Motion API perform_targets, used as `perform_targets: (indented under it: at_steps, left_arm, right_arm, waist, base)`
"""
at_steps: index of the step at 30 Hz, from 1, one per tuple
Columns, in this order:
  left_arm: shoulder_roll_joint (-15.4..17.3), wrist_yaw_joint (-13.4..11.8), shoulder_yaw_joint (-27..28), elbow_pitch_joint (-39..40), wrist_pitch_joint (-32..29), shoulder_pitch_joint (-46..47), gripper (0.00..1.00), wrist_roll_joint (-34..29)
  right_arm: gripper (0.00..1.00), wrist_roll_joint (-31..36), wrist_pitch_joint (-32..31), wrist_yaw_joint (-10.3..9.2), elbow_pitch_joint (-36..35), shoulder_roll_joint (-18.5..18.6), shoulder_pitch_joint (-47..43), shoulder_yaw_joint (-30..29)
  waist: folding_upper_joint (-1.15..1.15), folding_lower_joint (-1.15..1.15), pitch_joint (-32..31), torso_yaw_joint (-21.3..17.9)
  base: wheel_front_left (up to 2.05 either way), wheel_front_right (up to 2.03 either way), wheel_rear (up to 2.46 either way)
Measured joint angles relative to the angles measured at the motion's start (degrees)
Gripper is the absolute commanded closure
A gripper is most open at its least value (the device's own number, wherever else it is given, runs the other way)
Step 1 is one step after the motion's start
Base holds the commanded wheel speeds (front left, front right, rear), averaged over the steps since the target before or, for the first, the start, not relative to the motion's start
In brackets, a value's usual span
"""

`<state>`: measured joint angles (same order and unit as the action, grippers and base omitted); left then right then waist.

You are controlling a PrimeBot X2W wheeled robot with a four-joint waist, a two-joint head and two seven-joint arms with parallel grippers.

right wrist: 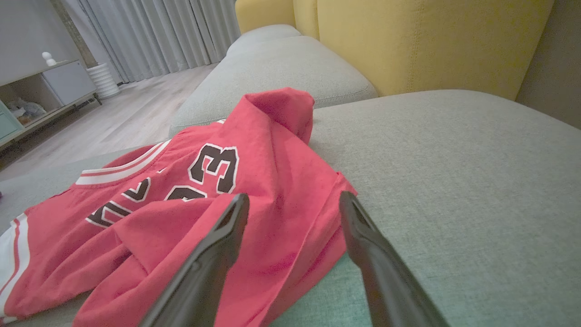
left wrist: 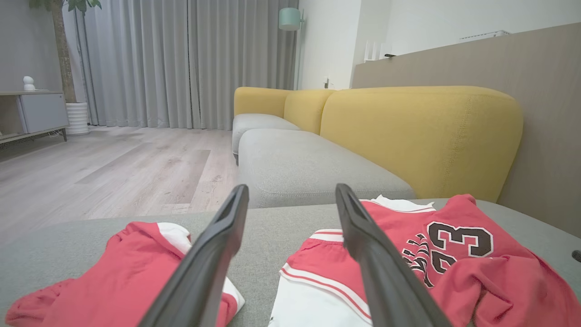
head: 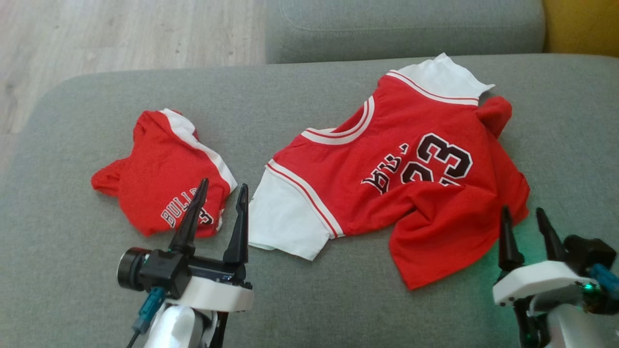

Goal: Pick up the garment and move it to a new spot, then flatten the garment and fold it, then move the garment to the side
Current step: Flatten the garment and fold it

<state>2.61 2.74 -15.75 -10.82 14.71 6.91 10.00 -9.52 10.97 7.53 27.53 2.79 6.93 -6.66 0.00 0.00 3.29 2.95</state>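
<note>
Nearest the robot: the left gripper sits low over the front of the grey seat cushion. Its jaws are spread wide with nothing between them, and its tips point at the gap between two red pieces. The right gripper is likewise released and empty, its tips just short of the jersey's near right hem.

The garment is a red jersey with the number 23. It lies on the cushion right of centre, neck toward the left and hem toward the right. It is not yet flat: the near hem corner is rumpled and doubled over, and a second bunch stands up at the far right edge.

Handling, as judged: thin knit, light and limp. It will sag from any pinch and drag on the woven cover. Best holds look like the near hem corner for the right gripper and the near white sleeve or its shoulder seam for the left, pinching edges rather than mid-cloth.

To the left lies a smaller red piece lettered BULLS. It is possibly folded already, but that is hard to tell from mere bunching.

Beyond: a second grey cushion, a yellow backrest and a wooden floor.
</note>
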Motion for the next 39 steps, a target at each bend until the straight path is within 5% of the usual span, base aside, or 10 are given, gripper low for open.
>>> perform_targets:
  at_steps: [9,25,27,39]
  left_arm:
    - [0.01,0.37,0.01,0.0,0.0,0.34,0.0,-0.55]
    - [0.0,0.89,0.0,-0.19,0.0,2.52,0.0,-0.93]
    - [0.0,1.31,0.05,-0.21,0.0,2.57,0.0,-0.93]
    - [0.0,1.29,-0.02,-0.2,0.0,2.9,0.0,-0.9]
  right_arm:
    - [0.0,-0.62,-2.05,0.0,-2.14,-0.24,2.96,-5.34]
    - [0.0,5.71,-8.53,0.0,16.59,0.09,13.15,-12.51]
    - [1.0,6.79,-7.73,0.0,17.67,0.14,14.49,-12.65]
    - [1.0,26.62,-10.27,0.0,8.14,1.94,17.5,-21.05]
  waist:
    - [0.0,0.01,2.6,-0.64]
    - [0.0,0.0,6.64,2.59]
    - [0.0,0.01,6.65,2.59]
    - [0.0,0.0,5.96,2.87]
  base:
    - [0.0,0.0,0.0]
    - [0.0,0.0,0.0]
    - [0.0,0.0,0.0]
    - [0.0,0.0,0.0]
